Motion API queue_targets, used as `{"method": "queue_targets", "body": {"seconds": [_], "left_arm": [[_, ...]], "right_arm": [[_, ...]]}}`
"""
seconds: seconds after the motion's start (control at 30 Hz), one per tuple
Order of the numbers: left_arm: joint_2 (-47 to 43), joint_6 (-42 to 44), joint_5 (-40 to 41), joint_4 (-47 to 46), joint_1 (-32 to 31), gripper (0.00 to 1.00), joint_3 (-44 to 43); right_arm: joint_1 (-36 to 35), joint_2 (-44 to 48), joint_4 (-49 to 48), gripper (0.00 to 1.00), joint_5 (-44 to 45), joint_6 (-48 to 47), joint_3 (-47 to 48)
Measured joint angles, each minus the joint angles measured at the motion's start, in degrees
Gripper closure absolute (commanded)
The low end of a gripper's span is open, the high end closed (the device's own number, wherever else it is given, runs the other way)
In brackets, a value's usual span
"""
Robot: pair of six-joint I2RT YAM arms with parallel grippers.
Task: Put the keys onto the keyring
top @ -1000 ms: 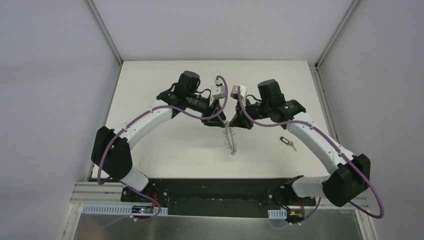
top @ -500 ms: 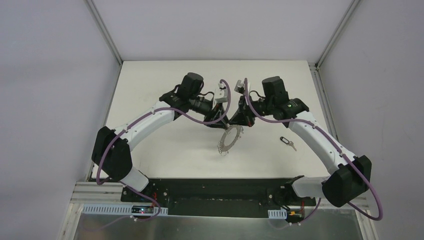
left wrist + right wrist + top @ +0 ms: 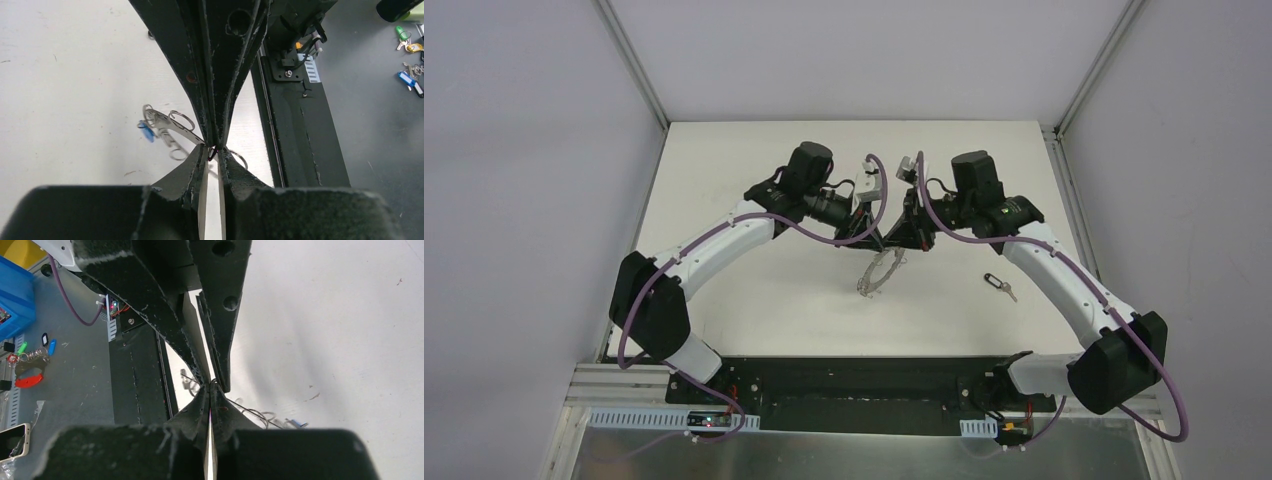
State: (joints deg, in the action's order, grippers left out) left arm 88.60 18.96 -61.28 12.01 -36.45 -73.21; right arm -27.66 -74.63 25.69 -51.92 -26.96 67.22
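Observation:
The keyring (image 3: 876, 275), a flat grey ring with wire loops on its edge, hangs tilted above the table, below both grippers. My left gripper (image 3: 880, 238) and right gripper (image 3: 892, 240) meet tip to tip at its upper edge. In the left wrist view my left gripper (image 3: 214, 152) is closing on a small wire loop, and the keyring (image 3: 172, 127) carries the blue key (image 3: 146, 132). In the right wrist view my right gripper (image 3: 211, 389) is shut on the keyring's edge (image 3: 250, 411), with the blue key (image 3: 298, 423) beyond it. The black key (image 3: 996, 284) lies on the table to the right.
The black base rail (image 3: 854, 375) runs along the table's near edge. Off the table are spare keys (image 3: 407, 42), a blue bin (image 3: 15, 295) and a phone (image 3: 12, 440). Grey walls enclose the table (image 3: 724, 180) on three sides.
The keyring has swung from hanging edge-on to tilted with its face showing, and sits slightly higher and to the left. My right gripper has turned, and both grippers have drawn closer together.

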Motion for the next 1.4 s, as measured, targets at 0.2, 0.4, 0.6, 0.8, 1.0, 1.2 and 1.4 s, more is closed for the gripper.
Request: {"method": "queue_targets", "body": {"seconds": [0.2,0.4,0.6,0.8,1.0,1.2,1.4], "left_arm": [[0.3,-1.1,-0.2,-0.3,0.0,1.0,-0.6],[0.3,-1.6,-0.3,-0.6,0.0,1.0,-0.7],[0.3,-2.1,-0.3,-0.5,0.0,1.0,-0.8],[-0.6,-6.3,-0.7,-2.0,0.0,1.0,-0.2],[-3.5,-16.2,-1.8,-11.4,0.0,1.0,3.6],[-3.7,-28.8,-1.8,-24.4,0.0,1.0,7.3],[-3.7,-35.5,-1.9,-31.1,0.0,1.0,7.8]], "right_arm": [[0.5,0.0,-0.1,1.0,0.0,0.5,0.0],[1.1,0.0,-0.4,1.0,-0.1,1.7,0.0],[1.9,0.1,-1.0,0.71,0.1,3.4,0.0],[4.2,2.8,-2.3,0.54,0.4,4.2,0.0],[5.3,7.0,-2.9,0.52,-1.7,3.6,-0.7],[5.3,7.4,-2.7,0.54,-4.4,2.8,-1.9],[5.3,7.4,-2.9,0.65,-5.9,2.5,-2.4]]}}
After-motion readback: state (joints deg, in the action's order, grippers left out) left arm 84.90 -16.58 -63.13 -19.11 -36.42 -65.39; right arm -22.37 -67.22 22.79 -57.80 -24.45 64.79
